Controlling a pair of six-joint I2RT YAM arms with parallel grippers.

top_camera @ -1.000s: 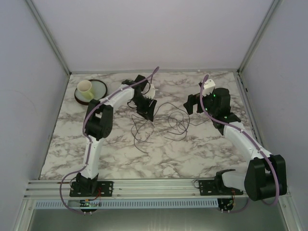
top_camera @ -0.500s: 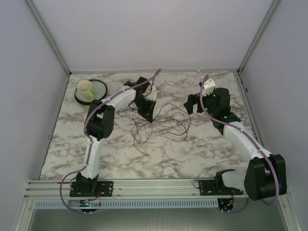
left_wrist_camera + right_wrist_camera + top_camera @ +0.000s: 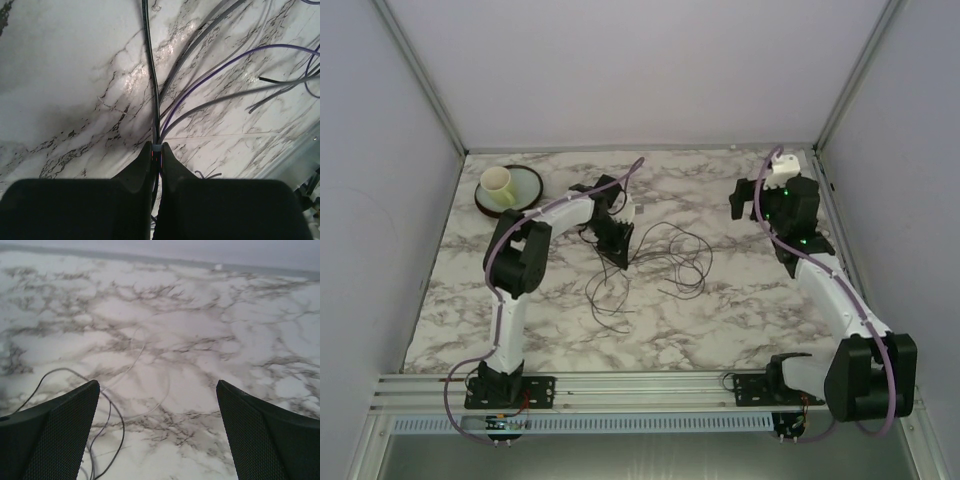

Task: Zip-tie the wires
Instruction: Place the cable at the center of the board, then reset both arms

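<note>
Left gripper (image 3: pixel 157 148): black fingers pressed together, pinching a few strands of the tangle of very thin, dark grey-black wires (image 3: pixel 655 255). The grip sits at the tangle's left side, low over the white-and-grey marble table (image 3: pixel 720 310). In the left wrist view, one black strand and one with a purplish cast run out from between the tips.

The rest of the tangle lies mid-table between the two arms, spread in loose loops.

Right gripper (image 3: pixel 744 200): fingers spread wide and holding nothing, raised toward the far right of the table, well apart from the tangle.

No zip tie can be made out in any view. A faint pale thread (image 3: pixel 145 365) near the loops is too thin to identify.

Judgement: early stage. The wires are gathered into a narrow bundle at the left fingertips, but nothing is fastened. What remains is passing a tie round them and cinching it.

A cream cup (image 3: pixel 498 180) on a dark round plate (image 3: pixel 525 195) sits in the far-left corner, apart from the wires.
</note>
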